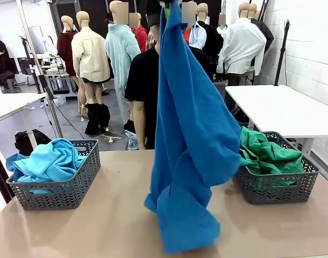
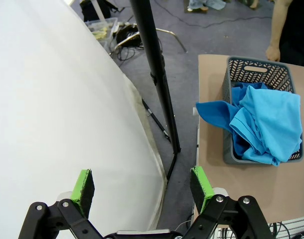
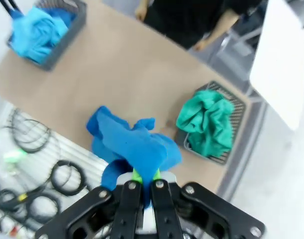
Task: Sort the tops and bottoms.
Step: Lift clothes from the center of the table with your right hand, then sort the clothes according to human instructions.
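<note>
Hanging nearest the front camera, the royal top is draping from above the frame down to the worktop, its lower folds touching the surface near the near edge, at the middle. The right tool is clamping the cloth's upper end, its green pads pressing together on a bunched fold, with the garment trailing below it toward the worktop.

The left tool is holding its fingers wide apart, gripping nothing, and is pointing down past the worktop's left edge, over the floor and a white surface.

The sky-blue top is lying crumpled in the left basket, which is sitting at the worktop's left edge; one blue fold is spilling over the basket's rim. The green bottoms are lying heaped in the right basket, which is sitting at the worktop's right edge.

A person in a black top is standing at the far edge, behind the hanging garment, arms hanging down.
</note>
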You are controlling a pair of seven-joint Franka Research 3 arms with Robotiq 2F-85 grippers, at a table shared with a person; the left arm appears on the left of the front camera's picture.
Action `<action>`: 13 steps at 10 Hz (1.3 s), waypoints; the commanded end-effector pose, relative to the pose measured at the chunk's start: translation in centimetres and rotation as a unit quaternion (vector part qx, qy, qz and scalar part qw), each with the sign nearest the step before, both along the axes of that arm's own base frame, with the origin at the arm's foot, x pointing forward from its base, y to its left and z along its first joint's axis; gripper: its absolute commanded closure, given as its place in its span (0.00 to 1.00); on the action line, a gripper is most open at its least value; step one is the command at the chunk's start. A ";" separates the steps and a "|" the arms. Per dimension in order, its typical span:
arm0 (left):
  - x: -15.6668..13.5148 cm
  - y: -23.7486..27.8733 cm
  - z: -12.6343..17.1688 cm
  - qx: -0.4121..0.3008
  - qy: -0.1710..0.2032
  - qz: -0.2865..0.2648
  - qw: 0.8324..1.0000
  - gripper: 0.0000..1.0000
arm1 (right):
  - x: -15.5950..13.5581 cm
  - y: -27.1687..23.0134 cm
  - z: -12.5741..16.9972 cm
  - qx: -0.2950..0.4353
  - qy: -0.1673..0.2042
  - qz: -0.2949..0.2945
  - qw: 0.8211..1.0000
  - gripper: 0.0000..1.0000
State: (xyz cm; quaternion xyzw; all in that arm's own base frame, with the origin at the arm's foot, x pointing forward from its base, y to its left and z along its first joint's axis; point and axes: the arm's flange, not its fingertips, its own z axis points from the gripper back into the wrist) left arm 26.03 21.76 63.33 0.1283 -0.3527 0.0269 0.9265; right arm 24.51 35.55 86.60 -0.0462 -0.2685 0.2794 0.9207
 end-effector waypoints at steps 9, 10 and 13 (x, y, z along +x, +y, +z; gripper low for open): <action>-0.1 0.1 -0.2 0.000 -0.001 -0.008 1.000 0.00 | -3.2 0.1 3.5 0.045 -0.016 -0.026 0.999 1.00; -0.1 0.1 -0.2 0.000 -0.001 -0.008 1.000 0.00 | -3.2 0.1 3.5 0.045 -0.016 -0.026 0.999 1.00; -0.1 0.1 -0.2 0.000 -0.001 -0.008 1.000 0.00 | -3.2 0.1 3.5 0.045 -0.016 -0.026 0.999 1.00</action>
